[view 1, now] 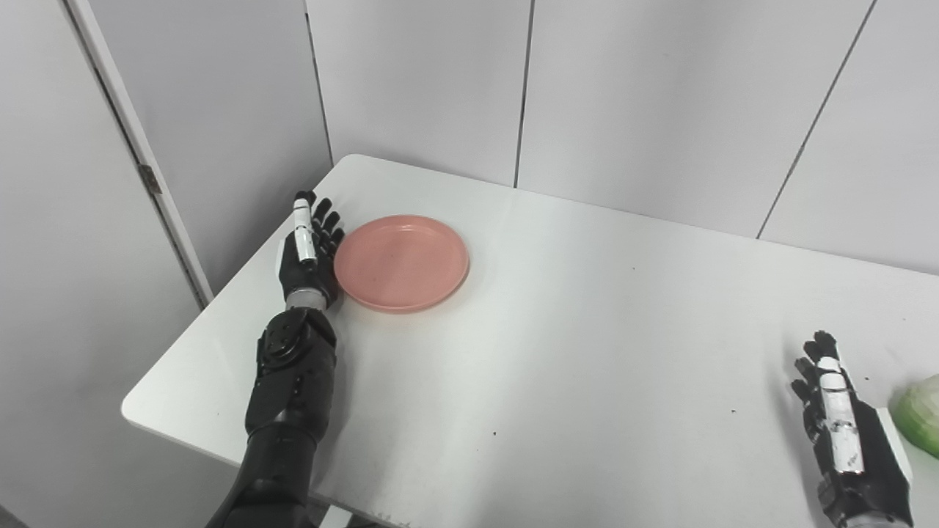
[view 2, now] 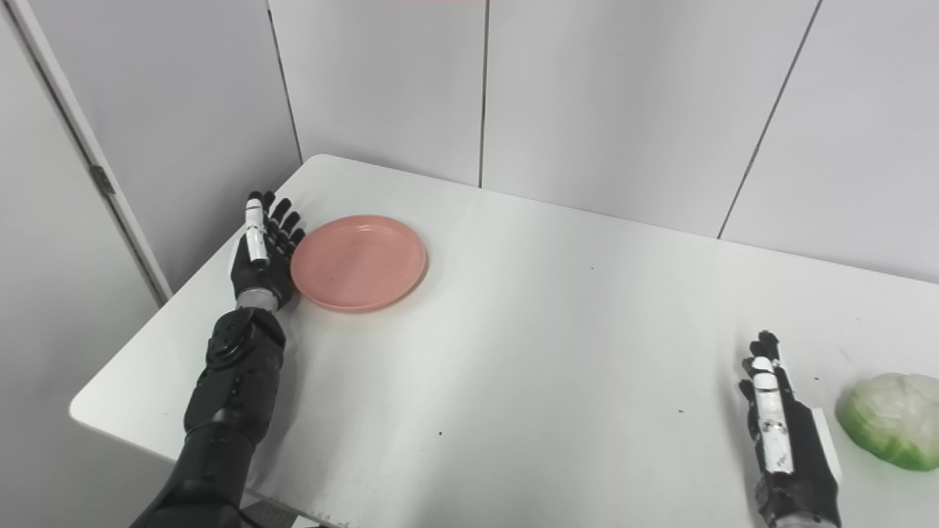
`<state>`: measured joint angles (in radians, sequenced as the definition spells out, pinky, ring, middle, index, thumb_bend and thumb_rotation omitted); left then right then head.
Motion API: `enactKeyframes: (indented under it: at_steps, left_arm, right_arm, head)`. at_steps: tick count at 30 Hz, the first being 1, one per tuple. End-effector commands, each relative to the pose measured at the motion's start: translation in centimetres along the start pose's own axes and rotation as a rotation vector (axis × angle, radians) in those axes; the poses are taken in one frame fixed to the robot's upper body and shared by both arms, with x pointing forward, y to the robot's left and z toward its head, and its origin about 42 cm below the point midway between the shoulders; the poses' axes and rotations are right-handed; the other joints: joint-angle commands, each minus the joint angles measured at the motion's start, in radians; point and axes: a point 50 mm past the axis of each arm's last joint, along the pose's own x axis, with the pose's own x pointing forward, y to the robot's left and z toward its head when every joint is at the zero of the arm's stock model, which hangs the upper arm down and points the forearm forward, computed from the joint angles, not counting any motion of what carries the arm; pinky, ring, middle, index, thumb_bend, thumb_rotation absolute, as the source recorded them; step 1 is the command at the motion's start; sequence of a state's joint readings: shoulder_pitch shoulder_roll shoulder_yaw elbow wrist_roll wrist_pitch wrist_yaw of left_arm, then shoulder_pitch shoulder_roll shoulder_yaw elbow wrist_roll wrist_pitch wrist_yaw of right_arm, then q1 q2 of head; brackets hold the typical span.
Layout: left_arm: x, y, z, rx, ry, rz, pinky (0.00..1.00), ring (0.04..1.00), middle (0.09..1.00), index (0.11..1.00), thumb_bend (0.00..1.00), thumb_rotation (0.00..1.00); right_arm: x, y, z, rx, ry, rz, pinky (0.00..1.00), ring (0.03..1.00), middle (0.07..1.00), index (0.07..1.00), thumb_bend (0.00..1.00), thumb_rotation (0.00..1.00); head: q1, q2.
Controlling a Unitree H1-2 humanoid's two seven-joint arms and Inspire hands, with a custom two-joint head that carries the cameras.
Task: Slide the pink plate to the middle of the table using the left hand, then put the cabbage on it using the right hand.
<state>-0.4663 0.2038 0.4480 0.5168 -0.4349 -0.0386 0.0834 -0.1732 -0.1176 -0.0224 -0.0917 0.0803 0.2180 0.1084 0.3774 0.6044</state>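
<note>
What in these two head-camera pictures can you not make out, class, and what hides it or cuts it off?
1. cabbage: in the left eye view the picture's right edge cuts most of it off; the right eye view shows nearly all.
2. left hand against the pink plate: whether they touch is unclear in both views, since the hand covers that rim.
3. right hand: its palm side faces away, and the bottom edge cuts the wrist.

White table (view 2: pixel 557 352) bears pink plate (view 2: pixel 358 262) and cabbage (view 2: pixel 891 429).
</note>
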Motion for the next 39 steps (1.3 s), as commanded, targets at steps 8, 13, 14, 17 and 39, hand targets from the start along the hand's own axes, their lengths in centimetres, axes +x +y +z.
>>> enactKeyframes:
  at_steps: [8, 13, 14, 17, 39]
  left_arm:
    - [0.6, -2.5, -0.1, -0.005, 0.0, -0.077, 0.95, 0.951, 0.944, 0.943, 0.42, 1.0]
    - [0.6, -3.3, -0.8, 0.01, 0.026, -0.112, 0.93, 0.953, 0.95, 0.945, 0.41, 1.0]
    - [0.6, -3.4, -0.9, 0.012, 0.032, -0.12, 0.93, 0.952, 0.949, 0.943, 0.42, 1.0]
    - [0.3, -3.9, -1.2, 0.005, 0.044, -0.143, 0.94, 0.961, 0.964, 0.957, 0.41, 1.0]
    - [-2.4, -10.4, -4.2, -0.02, 0.193, -0.384, 0.93, 0.936, 0.946, 0.934, 0.43, 1.0]
  right_arm:
    - [0.9, 0.4, 2.0, 0.005, -0.068, -0.002, 1.0, 1.0, 1.0, 1.0, 0.14, 1.0]
    - [1.0, 0.6, 1.9, 0.007, -0.066, -0.003, 1.0, 1.0, 1.0, 1.0, 0.15, 1.0]
    - [1.0, 0.6, 1.9, 0.008, -0.064, -0.004, 1.0, 1.0, 1.0, 1.0, 0.15, 1.0]
    - [1.0, 0.7, 1.9, 0.004, -0.06, -0.006, 1.0, 1.0, 1.0, 1.0, 0.15, 1.0]
    - [1.2, 1.9, 1.4, 0.032, -0.062, -0.024, 1.0, 1.0, 1.0, 1.0, 0.16, 1.0]
  head:
    - [-0.012, 0.001]
    - [-0.032, 0.002]
    - [-0.036, 0.002]
    - [-0.045, 0.004]
    - [-0.159, 0.012]
